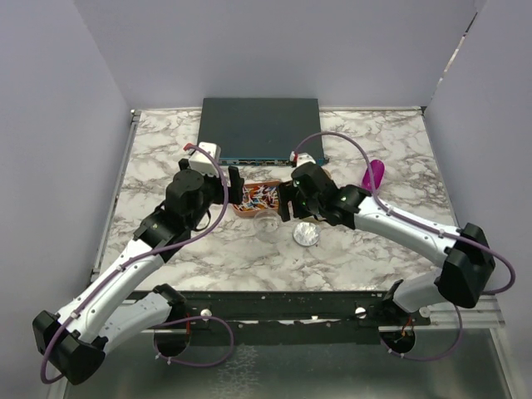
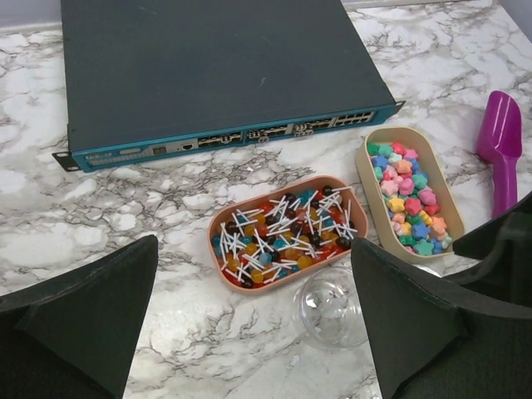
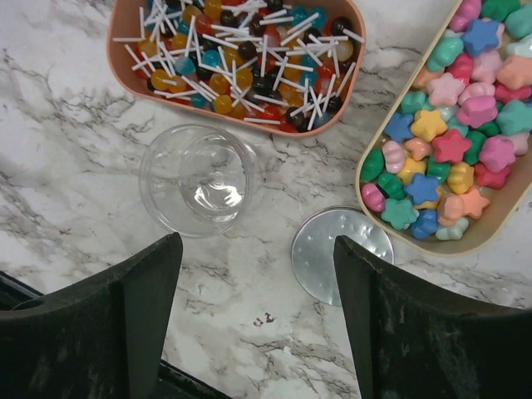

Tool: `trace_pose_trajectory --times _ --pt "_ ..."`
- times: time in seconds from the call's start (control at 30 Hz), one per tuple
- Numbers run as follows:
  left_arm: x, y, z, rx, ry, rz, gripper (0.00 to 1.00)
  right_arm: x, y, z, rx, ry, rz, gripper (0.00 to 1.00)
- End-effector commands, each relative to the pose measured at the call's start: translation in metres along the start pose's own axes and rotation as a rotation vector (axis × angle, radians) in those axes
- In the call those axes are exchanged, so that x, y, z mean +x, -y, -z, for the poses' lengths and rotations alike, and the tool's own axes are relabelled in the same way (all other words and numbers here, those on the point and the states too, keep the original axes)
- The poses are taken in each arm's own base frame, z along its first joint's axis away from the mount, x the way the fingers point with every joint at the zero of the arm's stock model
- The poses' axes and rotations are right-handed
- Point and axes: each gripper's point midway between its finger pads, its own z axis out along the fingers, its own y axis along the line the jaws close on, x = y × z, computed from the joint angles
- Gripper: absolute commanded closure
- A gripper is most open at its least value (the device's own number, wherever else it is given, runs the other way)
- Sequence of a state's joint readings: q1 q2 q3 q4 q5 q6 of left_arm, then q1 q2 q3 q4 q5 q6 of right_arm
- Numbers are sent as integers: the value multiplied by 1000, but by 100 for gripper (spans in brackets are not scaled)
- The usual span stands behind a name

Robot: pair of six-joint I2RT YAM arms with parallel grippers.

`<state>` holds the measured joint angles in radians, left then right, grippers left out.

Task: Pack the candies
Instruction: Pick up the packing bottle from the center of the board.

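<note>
Right gripper (image 3: pixel 258 258), jaws apart (empty), above clear jar (image 3: pixel 199 179), metal lid (image 3: pixel 320 249); left gripper (image 2: pixel 253 249) likewise apart; candies (image 3: pixel 453 125) in beige tray (image 3: pixel 499 223).

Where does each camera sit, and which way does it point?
Top: above and behind, looking down on the table; left arm, right arm show.
Left wrist: faces forward over the lollipop tray toward the box; own fingers below.
Right wrist: looks down at jar and lid; own fingers below.
Shared: both wrist views see lollipop tray and jar.

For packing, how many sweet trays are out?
2: a pink tray of lollipops by the clear jar; a beige tray of candies near the purple scoop.
</note>
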<state>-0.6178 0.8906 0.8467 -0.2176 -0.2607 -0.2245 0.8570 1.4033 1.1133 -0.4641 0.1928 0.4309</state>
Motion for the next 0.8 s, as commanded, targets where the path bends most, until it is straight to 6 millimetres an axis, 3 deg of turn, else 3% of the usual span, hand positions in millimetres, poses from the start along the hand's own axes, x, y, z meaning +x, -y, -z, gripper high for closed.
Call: trace_pose_trajectory --times 0.0,0.43,0.77 --pt "-24 -3 11 -24 65 23 1 6 -4 -21 41 -36 -15 24" --pt "-36 -4 24 -18 111 40 1 23 -8 -67 83 -110 -30 38" --pt "-43 -7 31 -22 142 49 1 35 -7 -89 115 -149 -43 52"
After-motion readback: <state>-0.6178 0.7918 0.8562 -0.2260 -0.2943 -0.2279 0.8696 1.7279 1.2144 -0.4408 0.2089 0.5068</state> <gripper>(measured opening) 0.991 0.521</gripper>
